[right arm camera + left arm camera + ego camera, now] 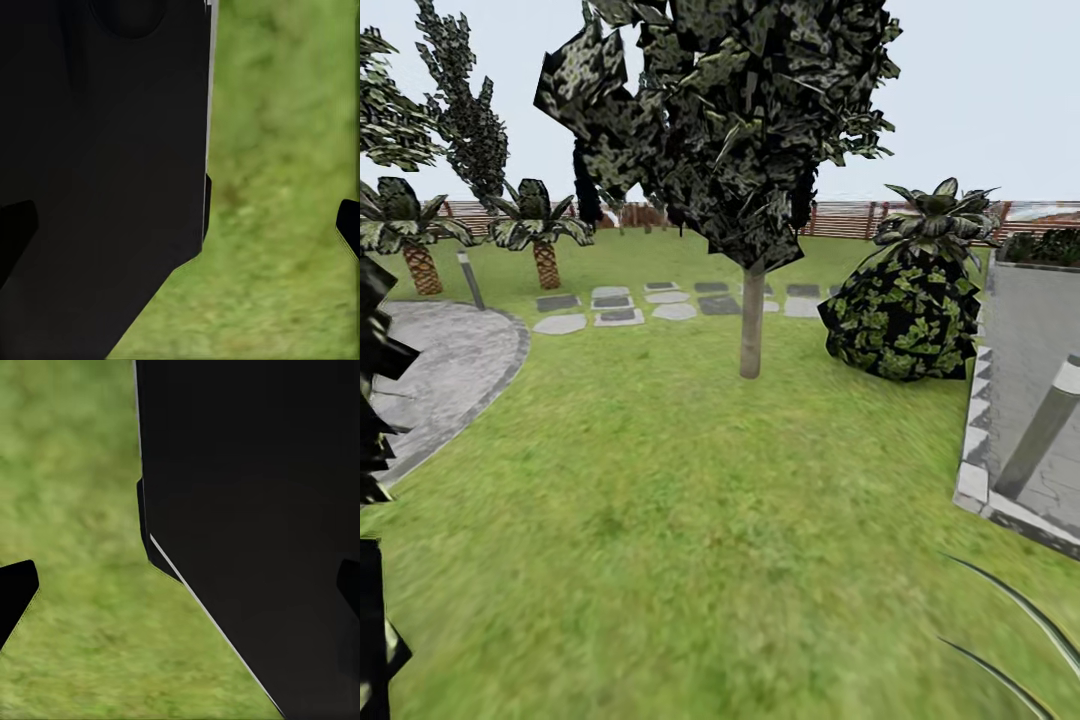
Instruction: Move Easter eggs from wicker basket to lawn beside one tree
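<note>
You were in transit across the lawn (pixel 660 520), and by my reading this was the search-and-approach step: no basket and no eggs showed anywhere, so nothing could be said of where they lay from here. What did show was the tree (pixel 751 330) with the straight pale trunk and the jagged dark crown, standing at about twelve o'clock, well apart from you across open grass. Just to its right, near two o'clock, sat a round leafy bush (pixel 905 320). Stepping stones (pixel 618 306) lay beyond the trunk toward eleven o'clock, with two small palms (pixel 545 235) behind them and the slatted fence (pixel 920 216) closing the garden at the back. A grey paved patio (pixel 440 370) curved in at nine to ten o'clock, and a raised grey structure with a post (pixel 1045 425) stood at three o'clock.

Your left hand (pixel 184 592) hung over grass beside a dark body panel, its finger tips set wide apart with nothing between them, so it was released and empty. Your right hand (pixel 184 229) looked the same: spread, empty, grass and dark panel between its tips.

The next move, as I judged it, called for turning the base or head to find the wicker basket before anything else. That straight-trunked tree looked a sound choice for a landmark.
</note>
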{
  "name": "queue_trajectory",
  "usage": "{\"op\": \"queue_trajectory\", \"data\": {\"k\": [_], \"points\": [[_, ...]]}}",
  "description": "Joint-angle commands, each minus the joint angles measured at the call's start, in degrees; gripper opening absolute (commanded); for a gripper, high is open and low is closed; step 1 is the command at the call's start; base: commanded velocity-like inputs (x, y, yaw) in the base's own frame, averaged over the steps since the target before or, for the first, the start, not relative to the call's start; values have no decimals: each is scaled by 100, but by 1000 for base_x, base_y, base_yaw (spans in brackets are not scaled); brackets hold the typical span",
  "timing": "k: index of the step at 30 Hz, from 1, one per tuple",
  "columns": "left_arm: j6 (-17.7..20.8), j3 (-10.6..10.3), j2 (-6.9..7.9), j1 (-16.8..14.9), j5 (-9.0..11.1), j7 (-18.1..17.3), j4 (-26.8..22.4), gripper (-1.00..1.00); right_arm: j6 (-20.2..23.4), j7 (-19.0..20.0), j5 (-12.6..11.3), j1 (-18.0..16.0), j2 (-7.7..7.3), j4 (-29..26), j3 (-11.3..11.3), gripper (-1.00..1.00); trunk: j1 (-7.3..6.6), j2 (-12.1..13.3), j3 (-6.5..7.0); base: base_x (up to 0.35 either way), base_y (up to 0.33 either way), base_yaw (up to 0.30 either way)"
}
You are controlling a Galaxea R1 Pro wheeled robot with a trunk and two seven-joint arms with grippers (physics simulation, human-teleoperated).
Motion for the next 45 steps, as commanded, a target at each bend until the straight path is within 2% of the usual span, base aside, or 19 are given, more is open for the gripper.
{"op": "queue_trajectory", "data": {"k": [1, 16, 25, 38, 45], "points": [[-3, 2, 0, 4, -3, 2, -12, 100, -2, 2, 3, -9, 3, 14, 4, 100, 3, -2, -4, 331, 0, 0], [-5, 2, 0, 4, -3, 2, -12, 100, 1, -4, -16, -8, 0, 14, -1, 100, 3, -2, -4, 331, 0, 5], [-5, 2, 0, 4, -3, 3, -12, 100, 1, -24, -36, -7, 0, 15, -10, 100, 3, -2, -4, 331, 0, 188], [-4, 2, 0, 4, -3, 3, -12, 100, -6, -25, -33, -8, 0, 16, -7, 100, 3, -2, -4, 331, 0, 21], [-6, 2, 0, 4, -3, 1, -12, 100, 1, -25, -39, -10, 0, 13, -10, 100, 3, -2, -4, 331, 0, 216]]}}
